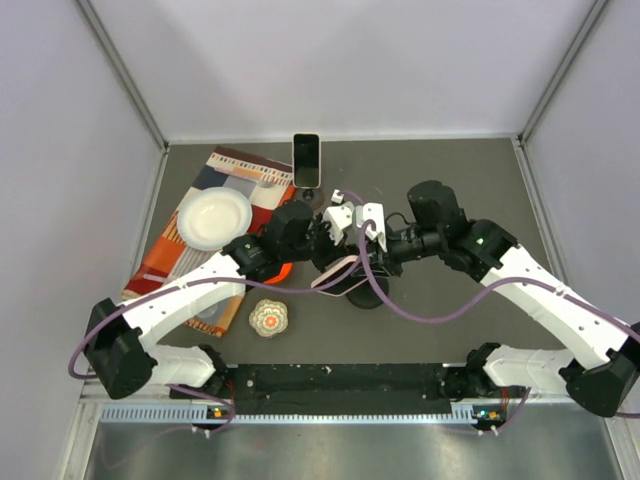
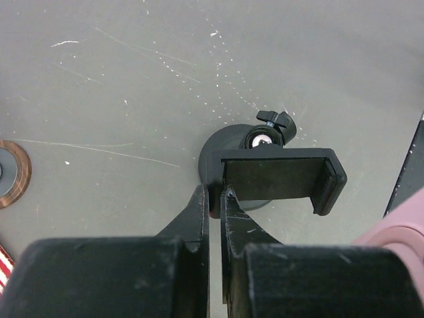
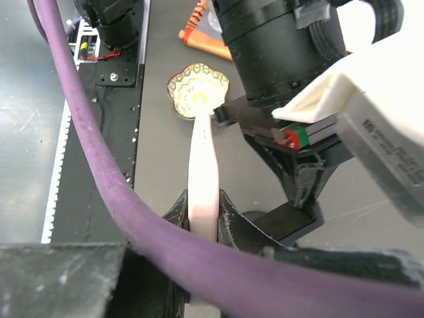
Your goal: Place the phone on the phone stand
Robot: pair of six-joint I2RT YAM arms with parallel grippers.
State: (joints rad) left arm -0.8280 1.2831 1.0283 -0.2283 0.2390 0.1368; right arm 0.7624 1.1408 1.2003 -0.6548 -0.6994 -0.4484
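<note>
A pink phone is held edge-on between the fingers of my right gripper, which is shut on it. In the top view the phone hangs just left of the black phone stand. My left gripper is shut on the left end of the stand's black clamp bracket, above its round base. The pink phone shows at the lower right of the left wrist view. Both grippers meet mid-table, about.
A second phone with a dark screen lies at the back. A white plate sits on a striped cloth at the left. A small patterned round dish lies near the front. A purple cable crosses the right wrist view.
</note>
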